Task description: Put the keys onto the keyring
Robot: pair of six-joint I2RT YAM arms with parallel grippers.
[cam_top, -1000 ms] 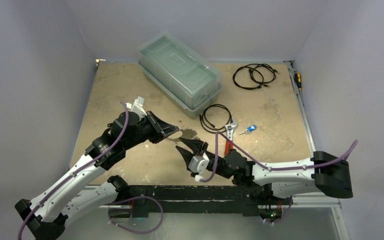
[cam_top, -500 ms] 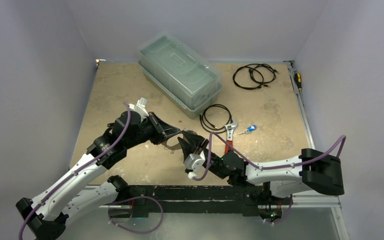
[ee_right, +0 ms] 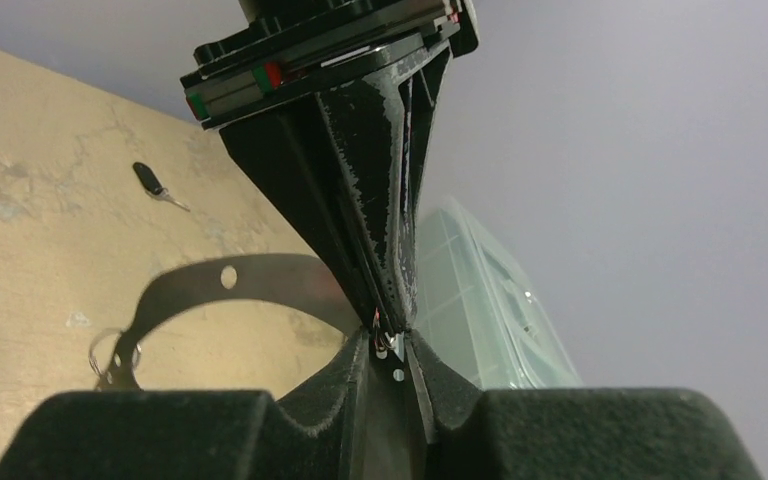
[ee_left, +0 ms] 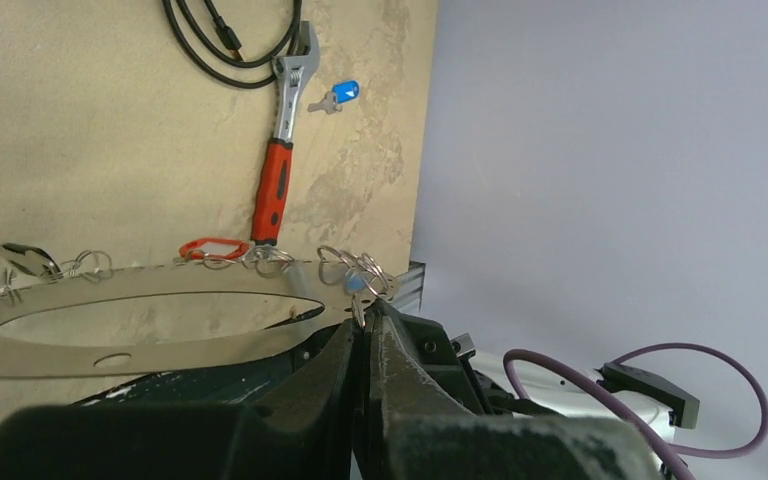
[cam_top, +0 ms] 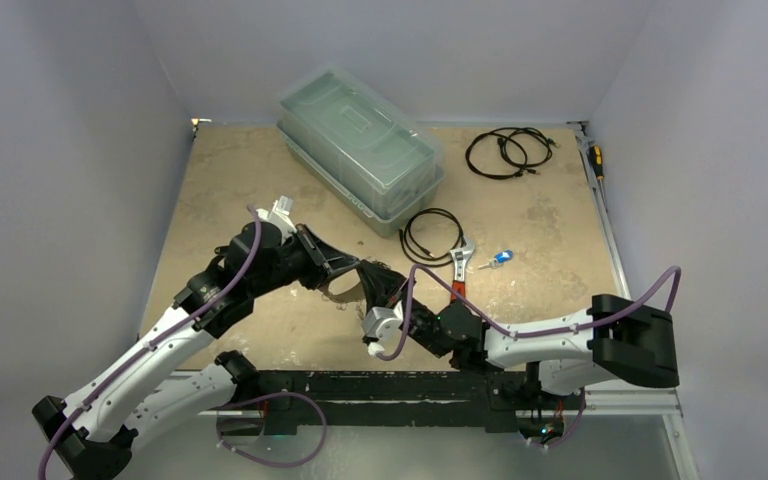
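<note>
The keyring [ee_left: 160, 335] is a flat silvery loop with punched holes, held up off the table. Small wire rings hang on its rim, with a red tag [ee_left: 210, 247] and a pale blue bit [ee_left: 357, 284]. My left gripper [ee_left: 365, 322] is shut on the loop's rim. My right gripper [ee_right: 390, 340] faces it tip to tip, closing around the same stretch of the keyring [ee_right: 260, 272]. In the top view the two grippers meet at mid-table, left [cam_top: 356, 266], right [cam_top: 372, 280]. A blue-tagged key [cam_top: 501, 258] lies loose by the wrench. A black-tagged key [ee_right: 148, 178] lies on the table.
A red-handled wrench [cam_top: 457, 272] lies right of the grippers, beside a black coiled cable [cam_top: 432, 235]. A clear lidded box [cam_top: 360, 148] stands at the back. More black cables [cam_top: 508, 152] and a screwdriver [cam_top: 596, 160] lie at the back right.
My right arm has moved a little forward, bringing its gripper from close by and part open up against my left gripper's tips, and closing on the keyring. The left arm has barely moved.
</note>
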